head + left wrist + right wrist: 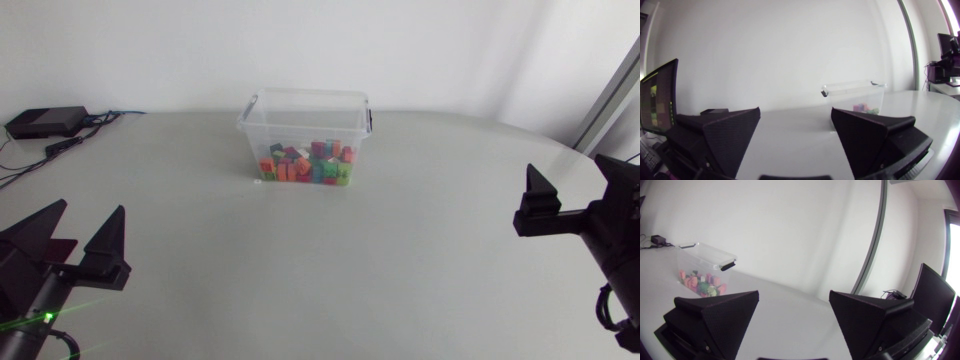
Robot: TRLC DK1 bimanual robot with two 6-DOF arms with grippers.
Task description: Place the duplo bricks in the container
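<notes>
A clear plastic container [252,125] stands at the back middle of the table, with several colourful duplo bricks [308,162] inside it. My left gripper [82,232] hovers near the front left edge, open, with nothing between its fingers. My right gripper [580,185] hovers at the right edge, open and holding nothing. In the left wrist view the container [840,92] sits well ahead of the open gripper [795,125], bricks [865,107] visible through its wall. The right wrist view shows the container [695,255] with bricks [700,282] far ahead and to one side of that gripper [794,307].
A tiny white speck [257,182] lies on the table by the container's front left corner. A black box [45,121] with cables [70,142] sits at the back left corner. The white tabletop [330,270] spreads between both grippers and the container.
</notes>
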